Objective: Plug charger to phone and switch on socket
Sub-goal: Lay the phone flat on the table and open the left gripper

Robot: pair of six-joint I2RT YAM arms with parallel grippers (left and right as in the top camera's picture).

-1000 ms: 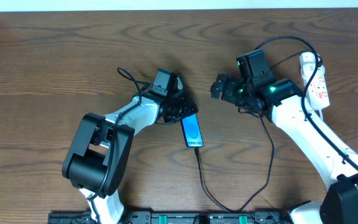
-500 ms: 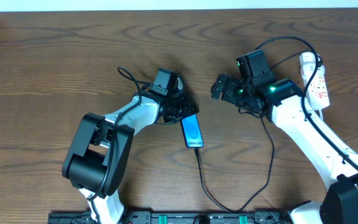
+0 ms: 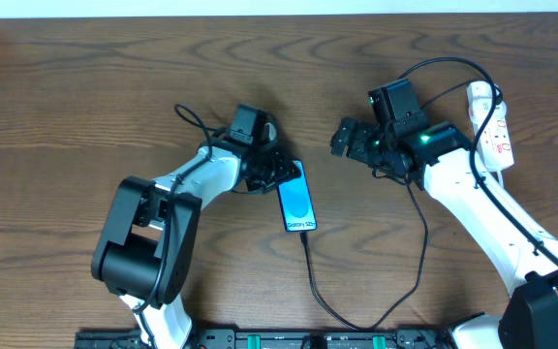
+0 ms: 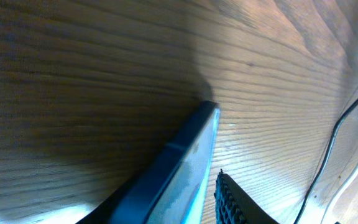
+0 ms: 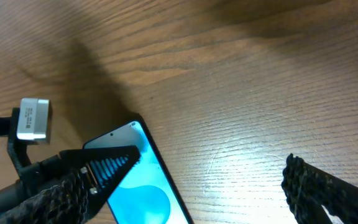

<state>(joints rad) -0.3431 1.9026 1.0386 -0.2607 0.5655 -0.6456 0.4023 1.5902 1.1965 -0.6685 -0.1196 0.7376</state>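
The phone (image 3: 296,199) lies on the table with its blue screen up, its far end between the fingers of my left gripper (image 3: 275,174). In the left wrist view the phone (image 4: 179,168) runs edge-on between the jaws, and a thin strip of wood shows between its screen and the ribbed right finger (image 4: 230,199); the jaws stand open around it. The charger, a thin black cable (image 3: 323,291), is plugged into the phone's near end and loops right. The socket (image 3: 492,121) lies at the far right. My right gripper (image 3: 345,138) hovers open right of the phone (image 5: 145,193), holding nothing.
The charger cable (image 3: 424,228) climbs past my right arm toward the white power strip. A dark rail (image 3: 279,339) runs along the table's front edge. The left arm's wrist camera (image 5: 33,118) shows in the right wrist view beside the phone.
My left gripper has shifted to the left, and the phone's far end has swung left with it. The jaws have eased apart slightly. The right arm has stayed still.
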